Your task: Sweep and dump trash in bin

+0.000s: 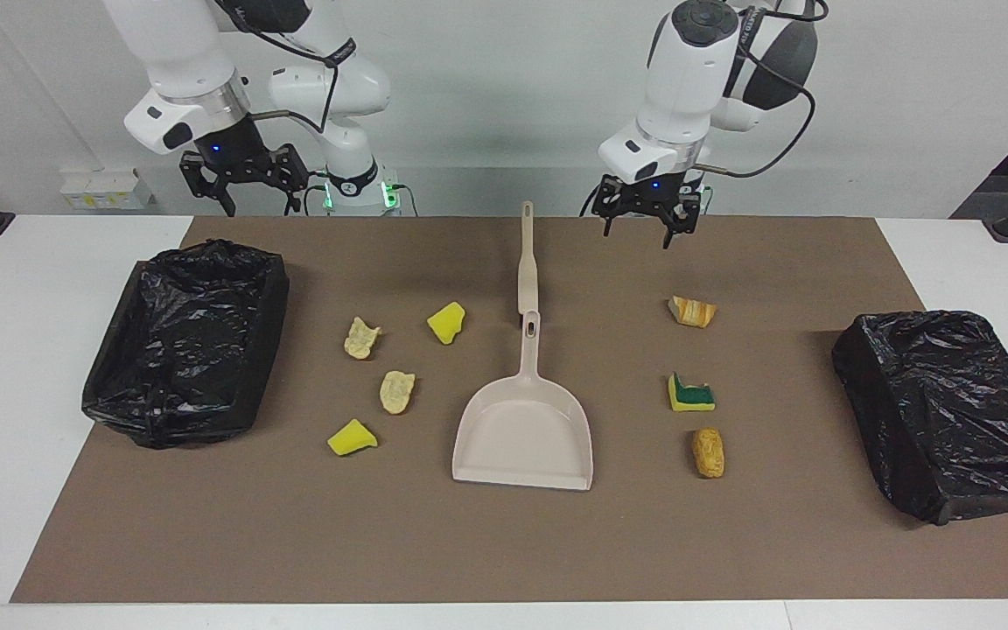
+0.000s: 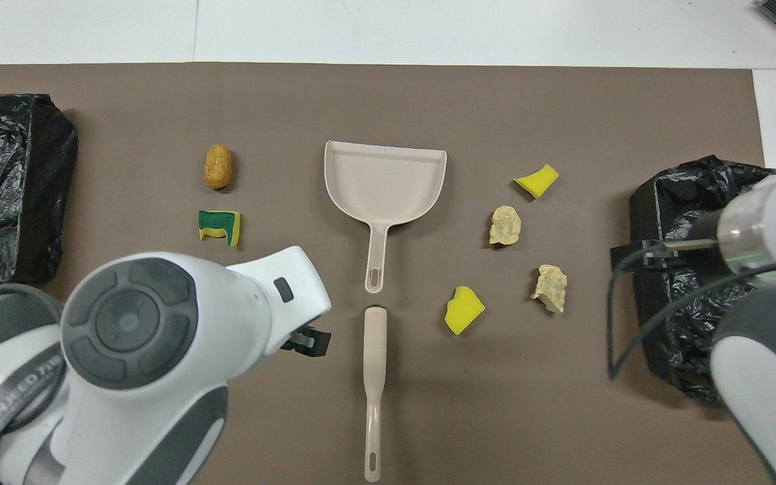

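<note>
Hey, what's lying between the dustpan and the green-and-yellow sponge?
Nothing. In the overhead view only bare brown mat separates the dustpan from the green-and-yellow sponge; the facing view agrees.

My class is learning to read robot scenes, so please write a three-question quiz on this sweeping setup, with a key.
1. True or false: the dustpan already holds scraps.
2. How many scraps lie on the mat toward the right arm's end, beside the yellow chunk?
3. Which is nearer the robots: A, the brush, or B, the dustpan?

Key
1. False: it is bare, and all seven scraps lie on the mat.
2. Four, counting that chunk.
3. A. The left gripper hangs over the mat beside the brush; the right gripper hangs near the black bag at its end of the mat.
</note>
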